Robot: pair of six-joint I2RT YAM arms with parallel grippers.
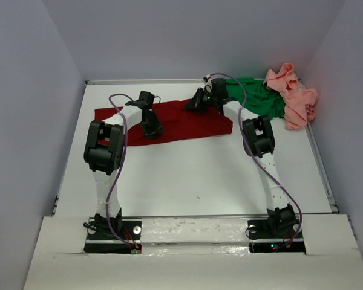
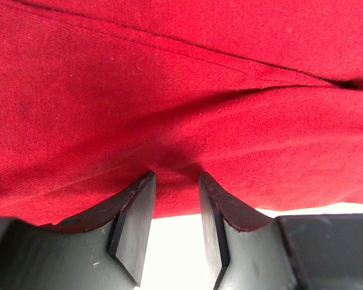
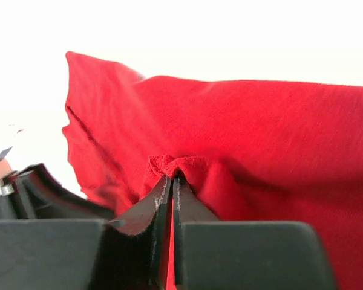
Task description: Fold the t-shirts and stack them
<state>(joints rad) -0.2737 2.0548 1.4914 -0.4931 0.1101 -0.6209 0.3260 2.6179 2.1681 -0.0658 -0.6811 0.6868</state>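
Note:
The dark red t-shirt [image 1: 187, 124] lies spread flat at the back middle of the table. My left gripper [image 1: 152, 130] stands over its near left part, jaws open, with the tips resting on the cloth by the hem [image 2: 175, 176]. My right gripper [image 1: 193, 104] is at the shirt's far edge, shut on a small bunched pinch of the red cloth [image 3: 172, 176]. The bright green t-shirt [image 1: 260, 99] lies crumpled at the back right. The salmon pink t-shirt [image 1: 296, 96] is heaped beside it against the right wall.
White table [image 1: 193, 175] boxed in by grey walls at the back and both sides. Both arm bases are bolted at the near edge. The right arm reaches over the green shirt's left part.

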